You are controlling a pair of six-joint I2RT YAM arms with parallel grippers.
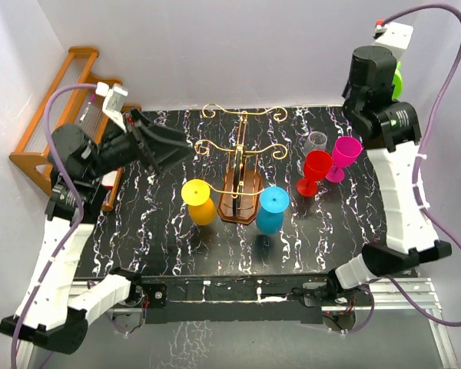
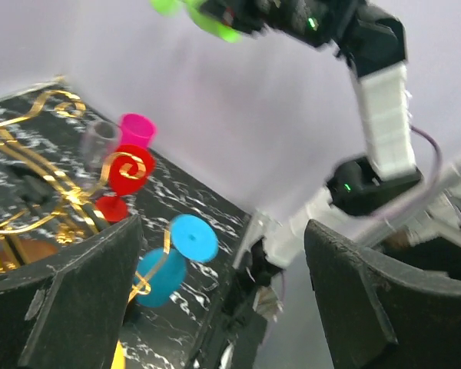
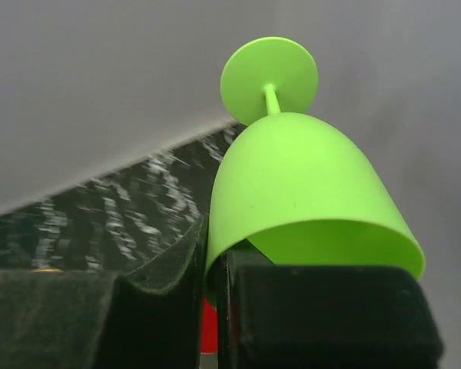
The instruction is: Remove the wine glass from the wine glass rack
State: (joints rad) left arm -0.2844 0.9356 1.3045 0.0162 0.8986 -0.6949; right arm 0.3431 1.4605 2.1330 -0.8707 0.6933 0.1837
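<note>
The wine glass rack point(image 1: 239, 192) stands mid-table on its dark oval base, with gold wire arms. A yellow glass point(image 1: 199, 201) and a blue glass point(image 1: 272, 209) hang upside down from its near arms. The blue glass also shows in the left wrist view point(image 2: 158, 274). My right gripper point(image 3: 219, 286) is raised at the far right point(image 1: 388, 77) and is shut on the rim of a green wine glass point(image 3: 307, 196), which is clear of the rack point(image 1: 398, 81). My left gripper point(image 1: 166, 146) is open and empty, above the table to the left of the rack point(image 2: 223, 296).
Red point(image 1: 316, 171), magenta point(image 1: 344, 156) and clear point(image 1: 317, 142) glasses stand upright on the black marbled table point(image 1: 154, 246), to the right of the rack. An orange-brown wooden stepped shelf point(image 1: 58, 127) stands at the far left. White walls close off the back and sides.
</note>
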